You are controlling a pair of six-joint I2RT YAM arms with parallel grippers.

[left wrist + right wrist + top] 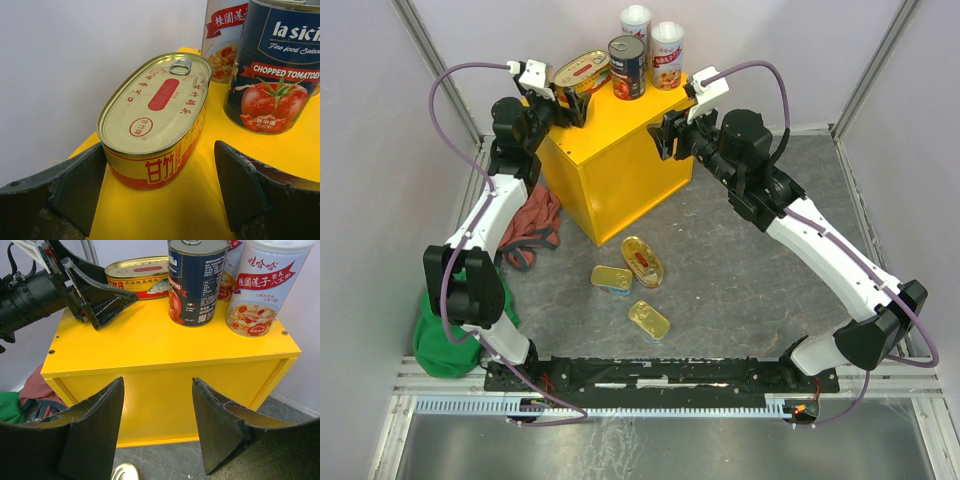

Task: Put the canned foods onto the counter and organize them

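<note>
- Our left fingers [80, 185] stand wide at the left side of the yellow bench [620, 165], one on each side of the near end of an oval gold tin [155, 107]. One finger is just beside the tin's wall and the other is clear of it, so we see no clamp on it
- That oval gold tin lies flat on the bench top, pull-ring up, near the far left corner in the top view
- A dark tomato can [272, 70] stands upright just to the right of it on the bench
- Two tall white-topped cans stand behind the dark one at the far edge, one [635, 22] further back than the other [667, 52]
- Our right fingers [95, 430] are parted with nothing between them. They hang in front of the bench's right side, facing its yellow wall and not touching it
- Three gold tins lie on the grey floor [750, 270] in front of the bench
- Of these, an oval floor tin [642, 262] sits just beside a rectangular tin [612, 278], and a second rectangular tin [649, 320] lies apart, nearer the arm bases
- A red cloth [532, 228] is heaped on the floor left of the bench, and a green cloth [445, 340] sits by the left arm's base
</note>
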